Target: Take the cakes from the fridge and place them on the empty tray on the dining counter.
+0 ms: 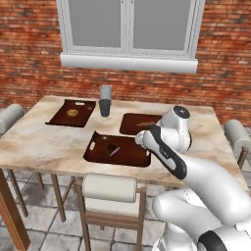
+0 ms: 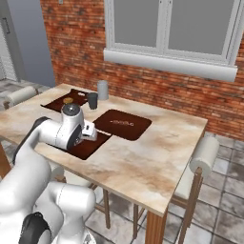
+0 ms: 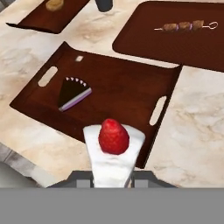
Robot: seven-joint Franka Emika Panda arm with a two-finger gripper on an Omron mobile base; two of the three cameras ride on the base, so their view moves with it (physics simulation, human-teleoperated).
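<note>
My gripper [image 3: 113, 177] is shut on the white cake [image 3: 113, 146], a wedge with a red strawberry on top. It hangs above the near edge of the dark brown tray [image 3: 122, 78] on the dining counter [image 3: 197, 131]. The chocolate cake [image 3: 72, 92] lies flat in the left half of that tray [image 1: 100, 153], apart from the gripper. In the right base view the hand [image 2: 88, 131] hovers low over the tray [image 2: 86, 148]. In that view the grey fridge [image 2: 31, 43] stands far back on the left.
A like tray with a skewer [image 3: 183, 26] lies beyond on the right. One with a round biscuit [image 1: 72, 112] is at the far left. Two cups [image 1: 105, 100] stand between them. White-cushioned chairs [image 1: 109, 188] ring the counter [image 2: 157, 152]. A brick wall and a window are behind.
</note>
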